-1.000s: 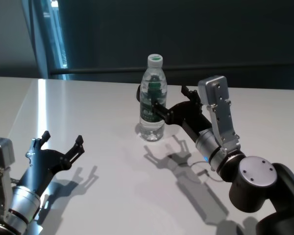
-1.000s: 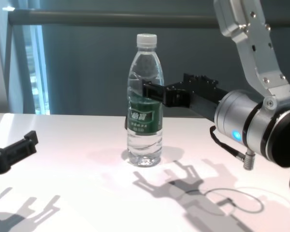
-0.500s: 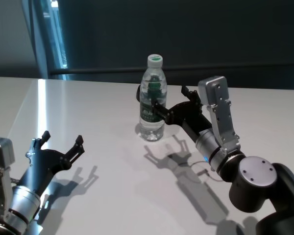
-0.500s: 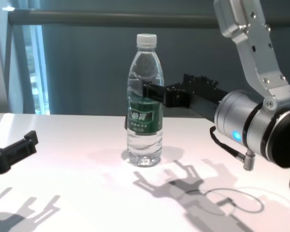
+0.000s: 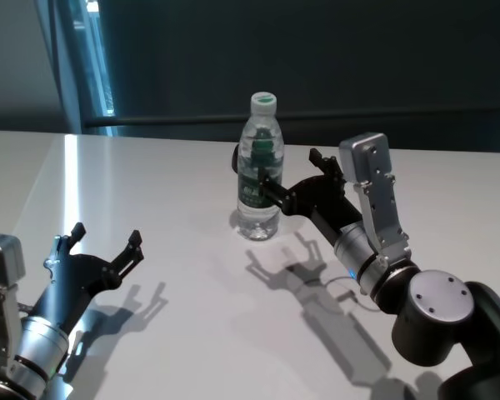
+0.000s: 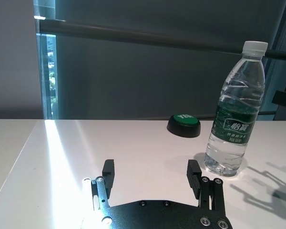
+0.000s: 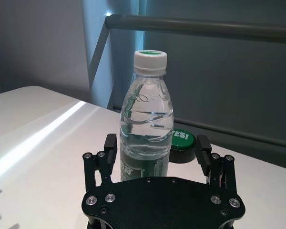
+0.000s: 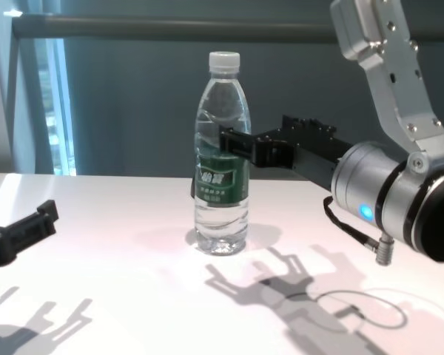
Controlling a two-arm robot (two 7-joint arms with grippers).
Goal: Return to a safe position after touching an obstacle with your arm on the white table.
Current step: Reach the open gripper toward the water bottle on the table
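Observation:
The clear water bottle (image 5: 259,175) with a white cap and green label stands upright mid-table on the white table (image 5: 167,200). My right gripper (image 5: 287,167) is open at label height, right at the bottle. In the right wrist view the bottle (image 7: 150,129) shows between the two fingers of the gripper (image 7: 156,143). In the chest view one finger crosses in front of the bottle's (image 8: 223,96) label. I cannot tell whether it touches. My left gripper (image 5: 107,235) is open and empty, low at the near left, far from the bottle (image 6: 233,119).
A black button with a green top (image 6: 183,124) sits on the table just behind the bottle, also in the right wrist view (image 7: 181,137). A thin cable (image 8: 362,314) loops under the right arm. A dark rail and wall stand behind the table.
My right arm has edged slightly to the right. The bottle and my left arm have not moved.

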